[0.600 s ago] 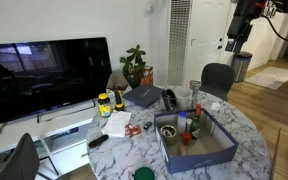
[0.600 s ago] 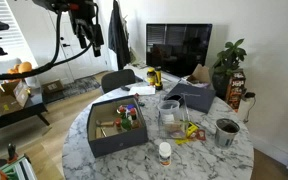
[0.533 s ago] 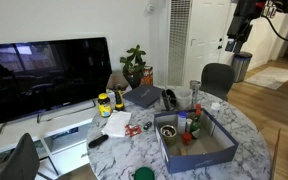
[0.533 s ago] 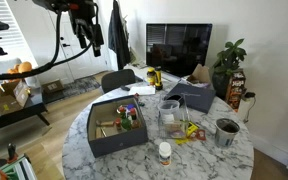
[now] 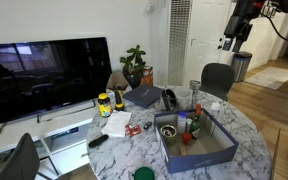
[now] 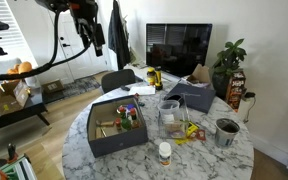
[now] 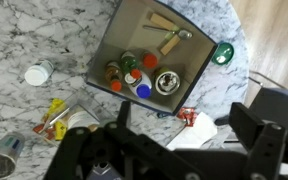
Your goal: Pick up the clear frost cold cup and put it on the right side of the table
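The clear frost cold cup (image 5: 195, 93) stands upright near the far edge of the round marble table (image 5: 234, 118), behind the grey box; it also shows in an exterior view (image 6: 168, 106) next to a dark folder. My gripper (image 5: 231, 42) hangs high in the air, far above the table, and shows in both exterior views (image 6: 92, 40). In the wrist view its two dark fingers (image 7: 184, 125) are spread apart with nothing between them. It looks down on the table (image 7: 44, 30) from a height. I can make out the cup in the wrist view.
A grey box (image 7: 189, 35) holds small bottles and a dark bowl (image 7: 166, 82). A metal cup (image 6: 227, 130), a white-capped jar (image 6: 164, 152), a green lid (image 7: 224, 53), yellow wrappers (image 7: 58, 118) and paper lie on the table. A chair (image 5: 217, 76) and a TV (image 5: 44, 72) stand nearby.
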